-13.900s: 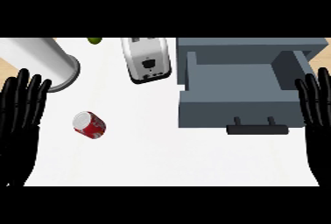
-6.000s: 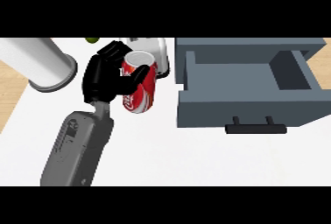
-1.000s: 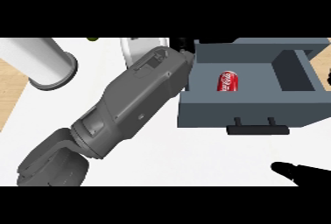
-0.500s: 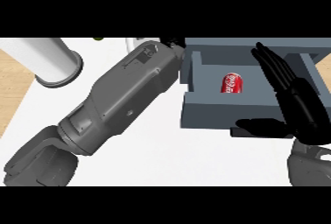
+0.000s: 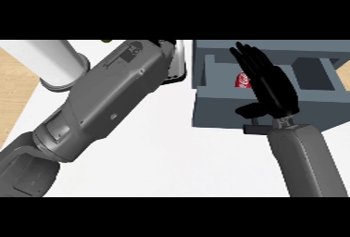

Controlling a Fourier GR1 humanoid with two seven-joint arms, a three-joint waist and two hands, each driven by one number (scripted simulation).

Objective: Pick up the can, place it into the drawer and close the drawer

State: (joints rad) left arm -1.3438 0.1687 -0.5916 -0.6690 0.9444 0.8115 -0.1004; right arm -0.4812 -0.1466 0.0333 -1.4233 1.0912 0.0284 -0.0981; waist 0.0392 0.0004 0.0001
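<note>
- Red, with white lettering, the can (image 5: 241, 79) lies inside the open grey drawer (image 5: 311, 76), toward the left part of its cavity.
- Much of the can shows; the rest is hidden behind the right hand (image 5: 270, 85).
- The right hand is black and held flat, its fingers (image 5: 247, 56) straight and close together, pointing away from the robot toward the drawer's back wall.
- Its thumb (image 5: 247, 110) juts out to the view's left, down at the drawer's front panel, just above the dark handle (image 5: 255, 130).
- The can sits just at the left edge of this hand, beside the fingers; whether hand and can touch cannot be told.
- The right grey forearm (image 5: 308, 162) comes up from the view's lower edge and crosses the drawer's front.
- The left grey forearm (image 5: 103, 99) runs diagonally from the lower left corner up toward the drawer's left wall.
- The left hand itself is out of sight at the far end of that arm, so its fingers cannot be judged.
- A white cylinder (image 5: 51, 62) stands on the white counter (image 5: 178, 162) at the upper left, beside the left forearm.
</note>
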